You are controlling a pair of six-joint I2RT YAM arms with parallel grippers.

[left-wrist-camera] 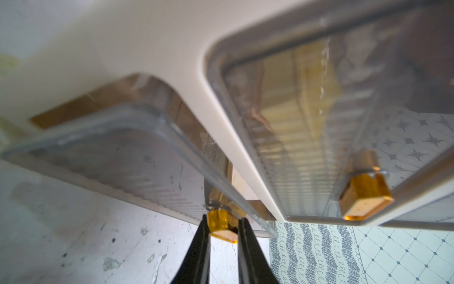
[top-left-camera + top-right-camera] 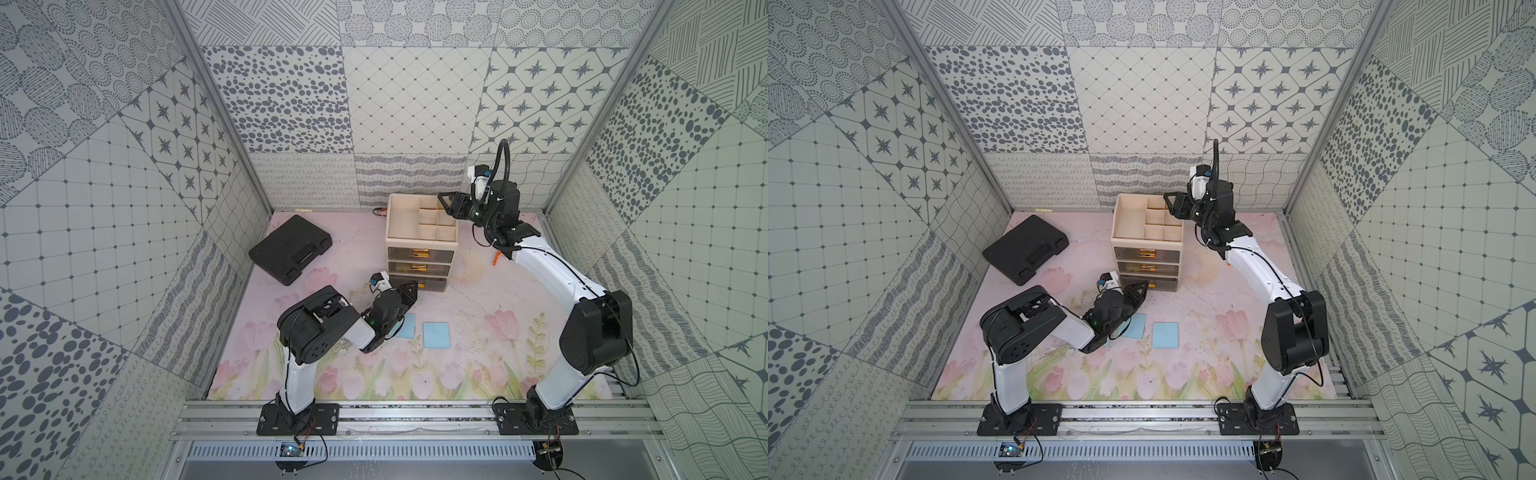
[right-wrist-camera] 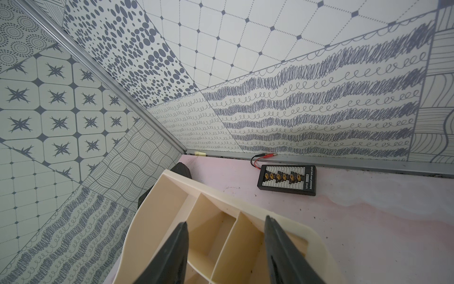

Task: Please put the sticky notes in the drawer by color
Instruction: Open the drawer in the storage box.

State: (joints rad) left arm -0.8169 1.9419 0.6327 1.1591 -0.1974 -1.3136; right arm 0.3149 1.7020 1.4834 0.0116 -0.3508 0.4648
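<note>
Sticky notes [image 2: 436, 335]: two lt-blue visible, flat on mat [image 2: 498, 365], near-centre, in front of drawer cabinet [image 2: 419, 247]. L gripper [image 1: 223, 220] pinches bottom drawer's gold handle [image 1: 221, 230], presumably to pull it open. R gripper [image 3: 226, 220] spread, empty, over top tray [image 3: 157, 204], likely to steady the unit.

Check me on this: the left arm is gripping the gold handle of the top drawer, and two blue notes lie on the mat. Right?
Wrong drawer: the left gripper grips the gold handle of the bottom drawer, as the left wrist view shows. Two blue notes do lie on the mat.
</note>
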